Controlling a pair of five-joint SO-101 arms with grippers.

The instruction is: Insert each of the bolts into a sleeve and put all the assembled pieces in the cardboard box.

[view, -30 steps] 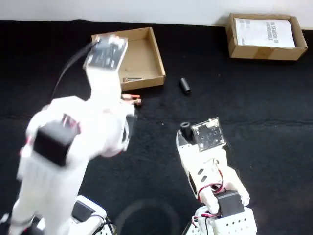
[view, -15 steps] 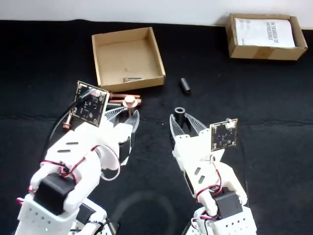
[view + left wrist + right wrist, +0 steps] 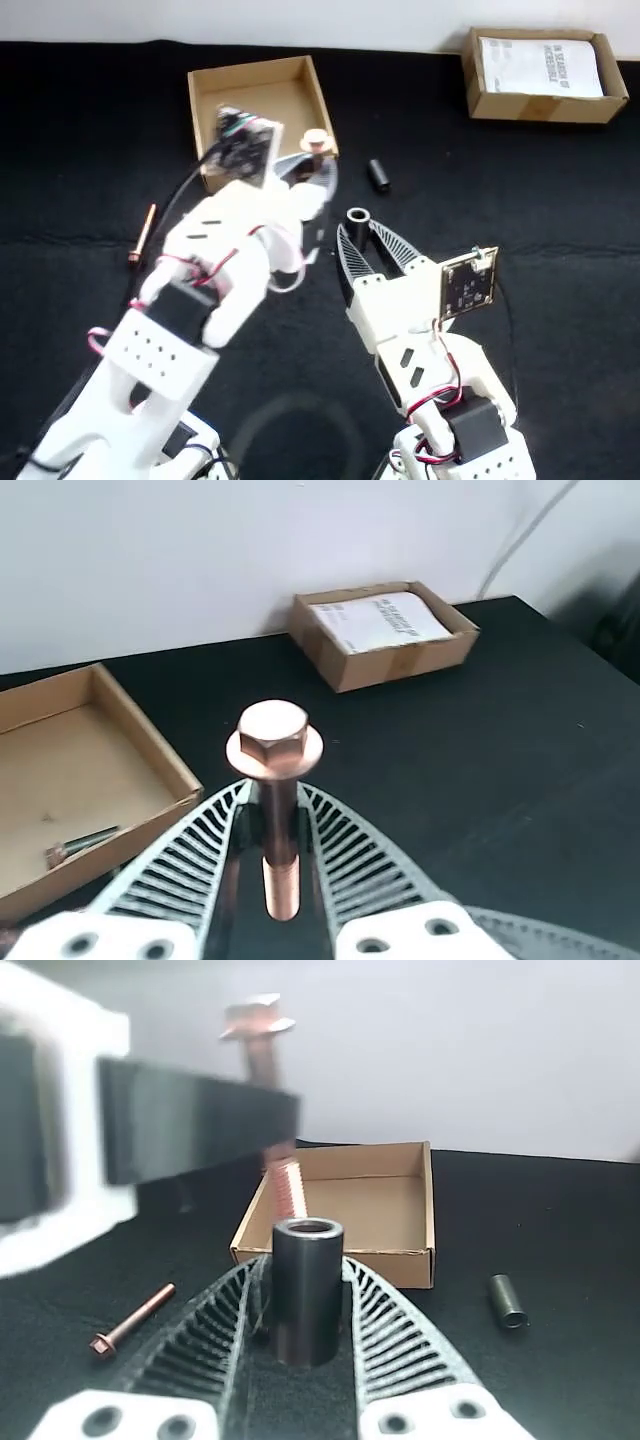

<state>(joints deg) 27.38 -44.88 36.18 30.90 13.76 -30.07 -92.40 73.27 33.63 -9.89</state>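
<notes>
My left gripper (image 3: 275,790) clamps a bolt (image 3: 273,744), my right gripper (image 3: 305,1260) pinches a sleeve (image 3: 305,1310) upright: mating step, next I centre shank over bore.

Cardboard box (image 3: 285,100) at rear left of table (image 3: 560,220); second box (image 3: 540,108) rear right; loose sleeve (image 3: 378,174) near the cardboard box's right; loose bolt (image 3: 141,234) front-left of it.

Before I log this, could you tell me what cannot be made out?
The piece in the cardboard box: hidden in the right wrist view.
The bolt mid-shank: right wrist view, crossed by the blurred left gripper.
The box floor: high view, partly covered by the left arm.
</notes>
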